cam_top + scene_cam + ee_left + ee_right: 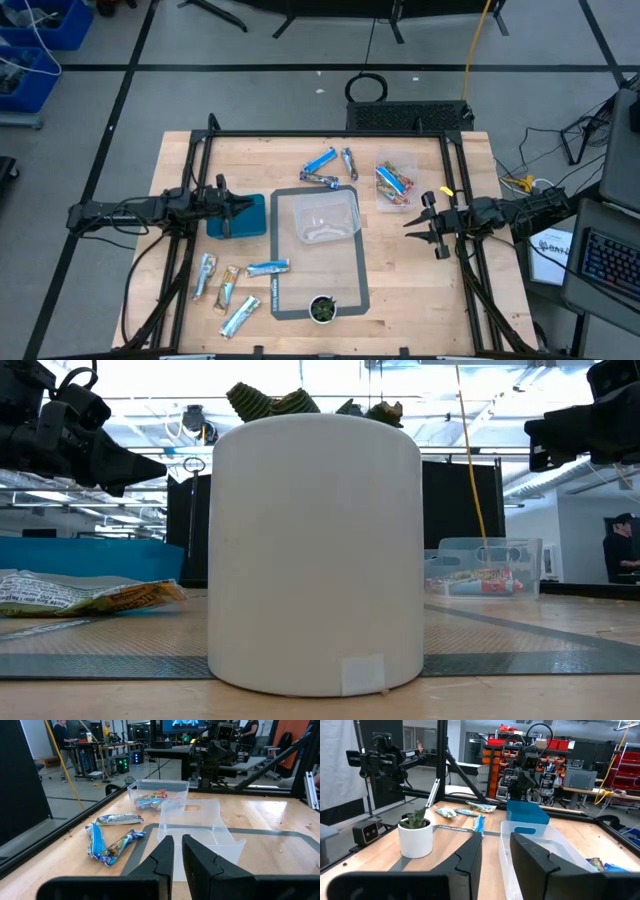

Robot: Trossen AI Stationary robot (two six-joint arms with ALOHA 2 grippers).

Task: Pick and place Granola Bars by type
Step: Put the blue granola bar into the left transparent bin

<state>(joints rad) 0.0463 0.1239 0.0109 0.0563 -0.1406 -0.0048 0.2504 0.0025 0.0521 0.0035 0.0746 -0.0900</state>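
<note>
Bars loose on two sides of the table, and your left arm sits closest to the bigger pile.

Starting at the left, your left gripper (238, 203) hovers over the blue bin (251, 217), empty, fingers (161, 860) nearly together with only a slim gap. The near-left cluster of granola bars (225, 288) lies toward the near edge from that claw, their long axes mostly running near-to-far, with one blue bar (268, 267) lying crosswise at the mat (357, 275) edge. Moving right, the clear empty tray (321, 216) sits mid-table, and three more bars (331, 168) lie beyond it on the far side. Farther right, a small clear bin (396, 184) already holds blue-and-orange bars. Your right gripper (431, 224) waits just right of it, fingers (471, 858) moderately spread, holding nothing.
</note>
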